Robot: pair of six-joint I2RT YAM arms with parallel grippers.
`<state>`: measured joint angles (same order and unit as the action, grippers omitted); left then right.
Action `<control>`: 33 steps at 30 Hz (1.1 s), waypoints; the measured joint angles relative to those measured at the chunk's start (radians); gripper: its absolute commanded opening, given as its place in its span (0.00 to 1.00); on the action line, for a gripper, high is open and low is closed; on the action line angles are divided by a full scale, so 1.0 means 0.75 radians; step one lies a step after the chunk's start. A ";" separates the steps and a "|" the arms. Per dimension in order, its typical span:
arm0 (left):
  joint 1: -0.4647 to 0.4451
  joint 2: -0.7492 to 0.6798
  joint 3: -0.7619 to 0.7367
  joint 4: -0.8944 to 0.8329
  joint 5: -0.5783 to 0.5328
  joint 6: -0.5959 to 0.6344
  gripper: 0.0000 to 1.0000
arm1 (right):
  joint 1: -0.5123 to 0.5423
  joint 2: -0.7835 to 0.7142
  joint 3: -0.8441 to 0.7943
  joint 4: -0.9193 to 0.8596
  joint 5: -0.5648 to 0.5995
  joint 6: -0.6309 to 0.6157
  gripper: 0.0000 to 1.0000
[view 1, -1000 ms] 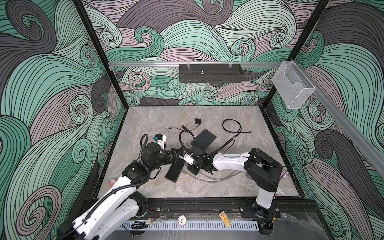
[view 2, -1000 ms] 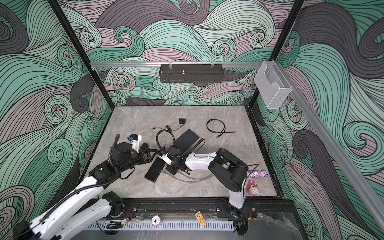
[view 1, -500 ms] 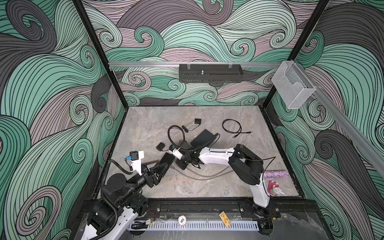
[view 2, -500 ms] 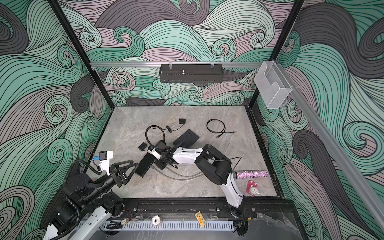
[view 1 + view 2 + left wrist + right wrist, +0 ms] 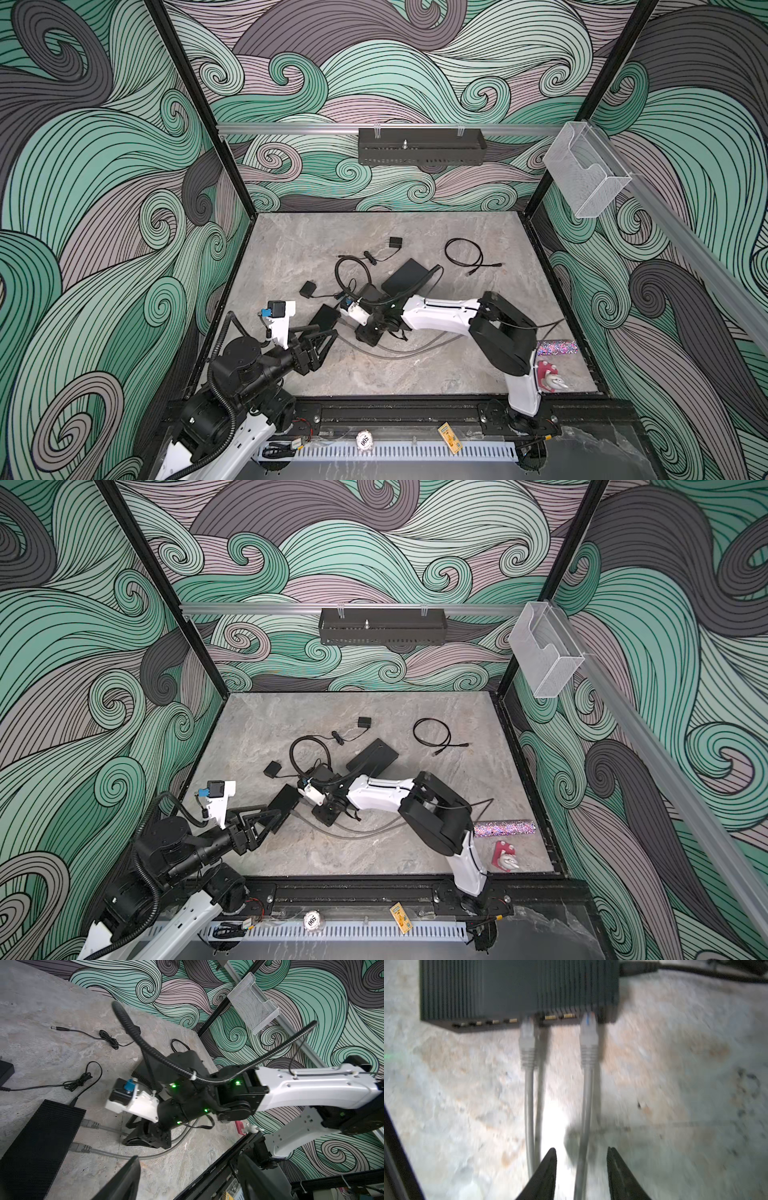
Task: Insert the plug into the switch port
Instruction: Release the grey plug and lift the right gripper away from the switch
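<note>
The black ribbed switch (image 5: 324,318) (image 5: 284,802) (image 5: 519,987) lies on the stone floor left of centre. In the right wrist view two grey plugs (image 5: 527,1039) (image 5: 589,1036) stand with their tips in its front ports; blur hides how deep they sit. In the left wrist view the same plugs (image 5: 91,1125) (image 5: 82,1148) meet the switch (image 5: 35,1147). My right gripper (image 5: 368,332) (image 5: 324,814) (image 5: 581,1151) is open a short way behind the plugs, with the grey cable (image 5: 584,1126) running loose between its fingers. My left gripper (image 5: 326,332) (image 5: 270,816) (image 5: 188,1155) is open and empty near the switch's front end.
A flat black box (image 5: 405,276) lies behind the right arm. Two small black adapters (image 5: 308,289) (image 5: 395,242) and a coiled black cable (image 5: 463,253) lie further back. A glitter roll (image 5: 555,347) and a pink toy (image 5: 548,376) sit at the front right.
The right gripper has opened and let go of the plug's cable. The left arm has drawn back to the front left. The switch has shifted left and back.
</note>
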<state>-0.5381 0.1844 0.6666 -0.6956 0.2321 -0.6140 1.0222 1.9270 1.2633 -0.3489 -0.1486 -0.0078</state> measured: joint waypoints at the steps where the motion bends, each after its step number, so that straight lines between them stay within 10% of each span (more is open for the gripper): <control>1: 0.000 0.003 -0.005 0.003 0.000 -0.001 0.76 | -0.010 -0.061 -0.040 -0.007 0.005 -0.001 0.42; 4: 0.000 0.033 -0.051 0.056 0.008 -0.016 0.76 | -0.066 -0.277 -0.151 -0.011 0.023 0.003 0.56; 6: 0.000 0.084 -0.119 0.133 0.027 -0.038 0.77 | -0.137 -0.407 -0.210 -0.007 0.028 0.030 0.99; 17: 0.000 0.902 -0.186 0.605 0.085 -0.056 0.81 | -0.742 -0.339 -0.168 0.092 -0.048 0.338 1.00; 26: 0.006 1.374 -0.029 0.822 0.101 0.028 0.80 | -0.865 0.344 0.567 -0.037 0.041 0.487 1.00; 33: 0.015 1.570 0.010 0.915 0.096 0.028 0.78 | -0.850 0.504 0.706 -0.131 0.053 0.506 1.00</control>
<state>-0.5266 1.3621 0.6739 -0.0093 0.3042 -0.5930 0.3843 2.3047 1.7931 -0.4469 -0.1085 0.3717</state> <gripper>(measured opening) 0.779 0.998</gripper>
